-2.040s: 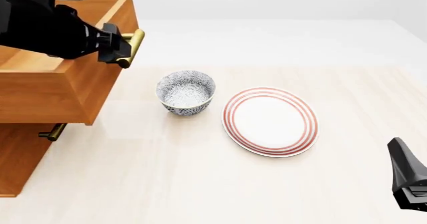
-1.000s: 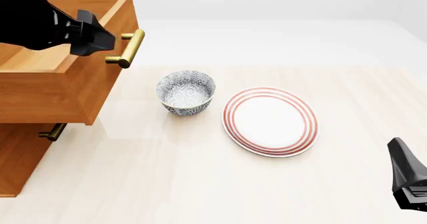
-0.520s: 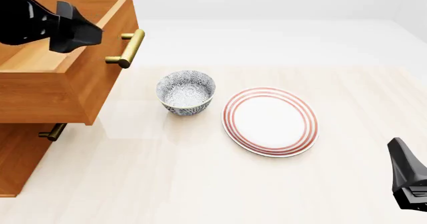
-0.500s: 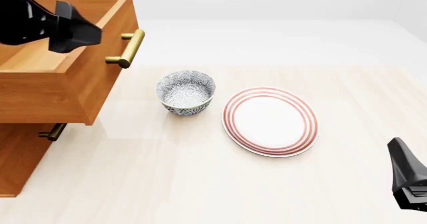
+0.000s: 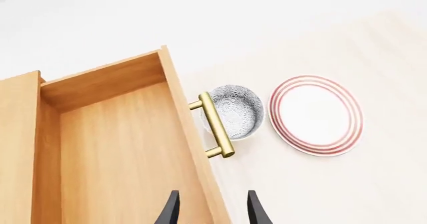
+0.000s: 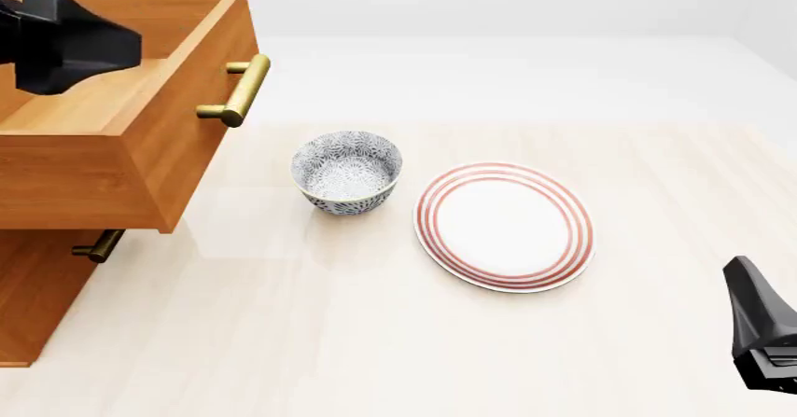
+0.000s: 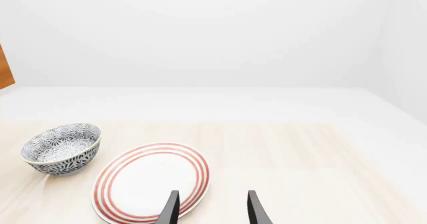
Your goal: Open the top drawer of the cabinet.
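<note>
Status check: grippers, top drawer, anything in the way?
Left gripper open, above the top drawer, off its handle. Right gripper open, idle. Drawer pulled out of the cabinet. Bowl and plate stand apart from it.

Both arms matte black, blocky, angular housings. Left pincer (image 5: 209,214) and right pincer (image 7: 209,211) each have two thin, tapered black fingers. No visible cables or markings.
</note>
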Tool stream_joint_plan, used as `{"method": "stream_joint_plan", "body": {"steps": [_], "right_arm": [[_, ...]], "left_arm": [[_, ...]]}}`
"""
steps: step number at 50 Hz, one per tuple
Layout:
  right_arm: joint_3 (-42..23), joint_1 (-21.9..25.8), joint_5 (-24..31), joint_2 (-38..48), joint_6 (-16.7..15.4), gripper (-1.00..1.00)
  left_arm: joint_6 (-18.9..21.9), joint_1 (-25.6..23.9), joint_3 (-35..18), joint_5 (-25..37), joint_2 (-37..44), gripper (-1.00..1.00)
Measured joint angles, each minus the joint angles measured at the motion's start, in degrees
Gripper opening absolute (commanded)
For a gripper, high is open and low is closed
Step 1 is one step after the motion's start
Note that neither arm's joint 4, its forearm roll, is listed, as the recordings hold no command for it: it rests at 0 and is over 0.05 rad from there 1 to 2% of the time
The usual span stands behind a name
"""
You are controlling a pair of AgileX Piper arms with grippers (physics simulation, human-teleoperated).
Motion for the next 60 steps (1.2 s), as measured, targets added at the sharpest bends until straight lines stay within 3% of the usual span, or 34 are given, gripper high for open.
{"method": "stream_joint_plan", "body": {"steps": [34, 60], "right_arm": [[0.00, 0.00, 0.00, 0.00, 0.00, 1.00], [0.00, 0.00, 0.00, 0.00, 0.00, 1.00]], "left_arm": [[3.25, 0.26, -0.96, -0.80, -7.50, 1.00], [4.64, 2.42, -5.87, 0.18, -9.40, 1.00]]}}
